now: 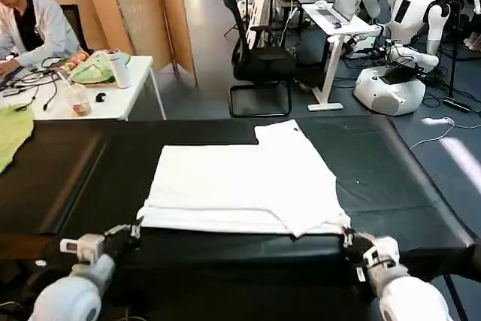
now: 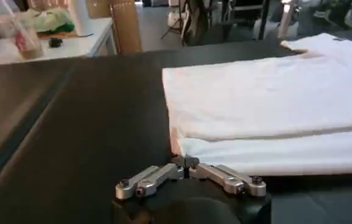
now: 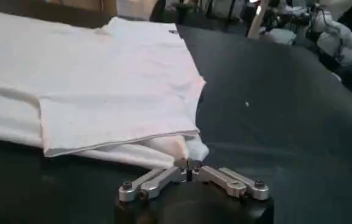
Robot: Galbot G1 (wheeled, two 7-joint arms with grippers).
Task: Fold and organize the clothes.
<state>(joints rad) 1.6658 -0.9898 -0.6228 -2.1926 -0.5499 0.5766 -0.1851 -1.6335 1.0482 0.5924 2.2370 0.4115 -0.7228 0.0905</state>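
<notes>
A white T-shirt (image 1: 240,182) lies flat on the black table (image 1: 75,171), with a sleeve (image 1: 282,134) at its far side and a folded flap over its near right part. My left gripper (image 1: 136,230) is at the shirt's near left corner, fingers together on the corner of the cloth (image 2: 177,149). My right gripper (image 1: 348,238) is at the near right corner, shut on the bunched hem (image 3: 188,149). The left gripper (image 2: 186,162) and the right gripper (image 3: 189,164) each show both jaws meeting at the cloth edge. No print shows on the shirt.
A light green cloth (image 1: 11,134) hangs over the table's far left. Behind stand a white desk (image 1: 113,99) with cups and cables, a seated person, an office chair (image 1: 259,62) and another robot (image 1: 398,43). Bare black tabletop lies on both sides of the shirt.
</notes>
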